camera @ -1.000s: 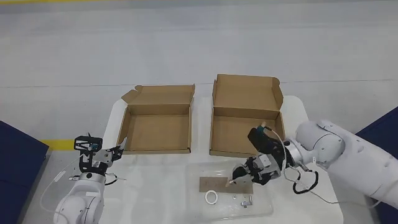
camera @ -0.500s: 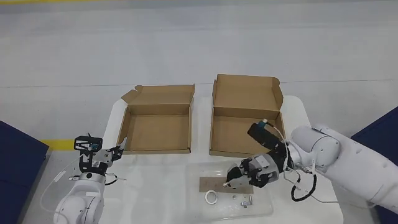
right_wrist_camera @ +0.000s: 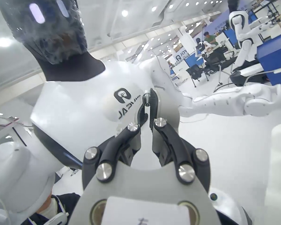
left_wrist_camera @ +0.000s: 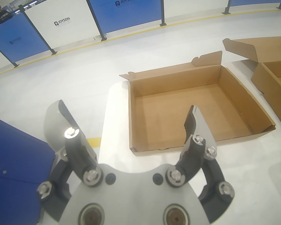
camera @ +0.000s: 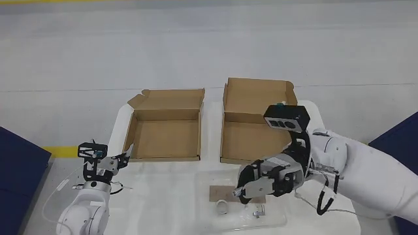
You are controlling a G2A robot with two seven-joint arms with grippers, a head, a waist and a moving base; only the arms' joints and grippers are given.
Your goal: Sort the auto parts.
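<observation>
My right gripper (right_wrist_camera: 148, 103) is shut on a small metal bolt (right_wrist_camera: 146, 97) held at its fingertips and turned up, away from the table. In the top view this gripper (camera: 239, 194) hangs over the clear tray (camera: 277, 220) near the table's front. In the tray lie a white ring (camera: 221, 207), a small metal part (camera: 259, 213) and a brown cardboard piece (camera: 217, 192). My left gripper (left_wrist_camera: 126, 111) is open and holds nothing; it sits at the front left of the table (camera: 108, 162), facing the left cardboard box (left_wrist_camera: 196, 108).
Two open cardboard boxes stand side by side at the back of the table, the left box (camera: 163, 138) and the right box (camera: 253, 136), both with their lids folded back. White tabletop (camera: 163, 189) lies between my left gripper and the tray.
My right arm has turned its wrist over and shifted slightly left above the tray, with the wrist camera swinging upward. The left arm has not moved.
</observation>
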